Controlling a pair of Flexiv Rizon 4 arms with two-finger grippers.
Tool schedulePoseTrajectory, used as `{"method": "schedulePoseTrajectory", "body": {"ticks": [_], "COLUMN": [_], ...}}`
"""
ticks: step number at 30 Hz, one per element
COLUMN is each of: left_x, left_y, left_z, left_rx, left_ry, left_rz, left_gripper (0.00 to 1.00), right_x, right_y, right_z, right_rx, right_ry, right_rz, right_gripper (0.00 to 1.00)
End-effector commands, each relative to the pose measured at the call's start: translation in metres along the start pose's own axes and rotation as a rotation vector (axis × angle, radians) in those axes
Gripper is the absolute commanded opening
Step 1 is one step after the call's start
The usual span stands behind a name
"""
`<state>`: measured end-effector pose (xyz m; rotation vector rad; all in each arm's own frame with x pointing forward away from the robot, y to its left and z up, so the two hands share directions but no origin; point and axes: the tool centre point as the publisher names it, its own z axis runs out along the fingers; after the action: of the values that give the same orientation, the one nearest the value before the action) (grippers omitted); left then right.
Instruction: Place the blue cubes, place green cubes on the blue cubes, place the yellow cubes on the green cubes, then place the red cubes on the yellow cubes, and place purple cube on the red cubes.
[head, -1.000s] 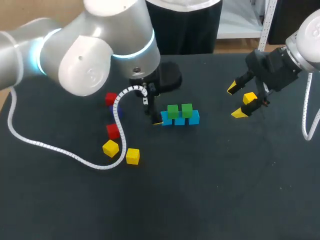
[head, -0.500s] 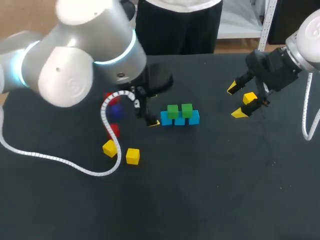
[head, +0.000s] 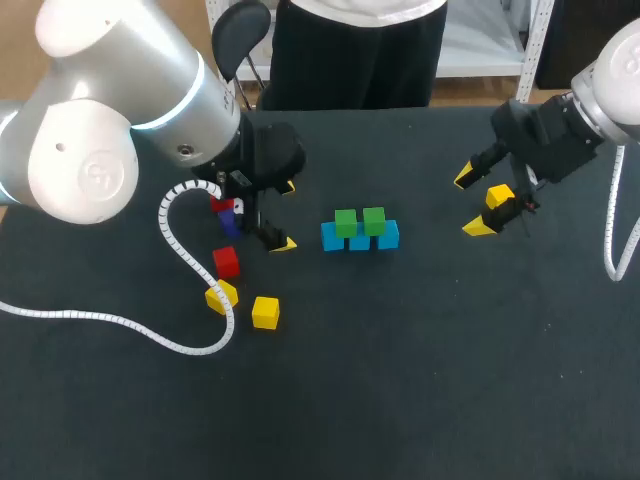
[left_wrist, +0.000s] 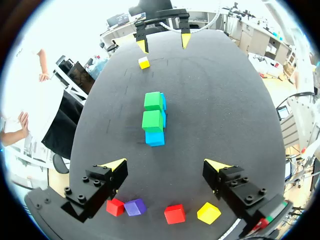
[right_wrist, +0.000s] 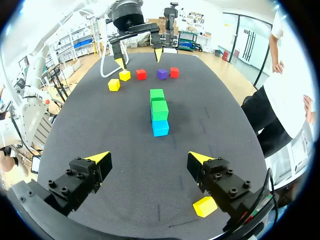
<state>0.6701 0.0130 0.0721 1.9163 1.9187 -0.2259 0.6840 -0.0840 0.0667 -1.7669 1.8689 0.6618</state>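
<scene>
right hand (right_wrist: 148, 158) spread, yellow cube (right_wrist: 205, 206) beside it; green-on-blue stack (right_wrist: 159, 113) ahead

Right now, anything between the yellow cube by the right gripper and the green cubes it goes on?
Nothing visible. The yellow cube lies by the open right gripper, and only bare table separates it from the green cubes on the blue cubes.

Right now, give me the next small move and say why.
Probably shift the left pincer sideways until the nearest yellow cube sits between its open fingers. Both green cubes already top the blue cubes, so yellow comes next, yet the pincer hangs over bare table.
</scene>
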Motion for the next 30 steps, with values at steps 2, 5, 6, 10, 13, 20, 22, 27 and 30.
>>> {"method": "schedulePoseTrajectory", "body": {"ticks": [2, 5, 6, 10, 13, 20, 22, 27, 30], "left_x": [-0.001, 0.0, 0.0, -0.001, -0.002, 0.001, 0.004, 0.011, 0.013], "left_y": [0.005, 0.007, 0.008, 0.01, 0.01, 0.008, 0.007, 0.005, 0.003], "left_z": [-0.002, -0.003, -0.004, -0.004, -0.005, -0.009, -0.011, -0.014, -0.014], "left_rx": [0.022, 0.031, 0.031, 0.041, 0.047, 0.058, 0.061, 0.057, 0.054], "left_ry": [0.003, -0.003, -0.002, -0.006, -0.004, 0.01, 0.013, 0.016, 0.018], "left_rz": [0.007, 0.008, 0.007, 0.012, 0.017, 0.017, 0.014, -0.002, -0.013], "left_gripper": [1.0, 1.0, 1.0, 1.0, 1.0, 1.0, 1.0, 1.0, 1.0], "right_x": [0.0, 0.0, 0.0, 0.0, 0.0, 0.0, 0.0, 0.0, 0.0], "right_y": [0.0, 0.0, 0.0, 0.0, 0.0, 0.0, 0.0, 0.0, 0.0], "right_z": [0.0, 0.0, 0.0, 0.0, 0.0, 0.0, 0.0, 0.0, 0.0], "right_rx": [0.0, 0.0, 0.0, 0.0, 0.0, 0.0, 0.0, 0.0, 0.0], "right_ry": [-0.002, -0.002, -0.002, -0.002, -0.002, -0.002, -0.002, -0.002, -0.002], "right_rz": [-0.001, -0.001, -0.001, -0.001, -0.001, -0.001, -0.001, -0.001, -0.001], "right_gripper": [1.0, 1.0, 1.0, 1.0, 1.0, 1.0, 1.0, 1.0, 1.0]}}
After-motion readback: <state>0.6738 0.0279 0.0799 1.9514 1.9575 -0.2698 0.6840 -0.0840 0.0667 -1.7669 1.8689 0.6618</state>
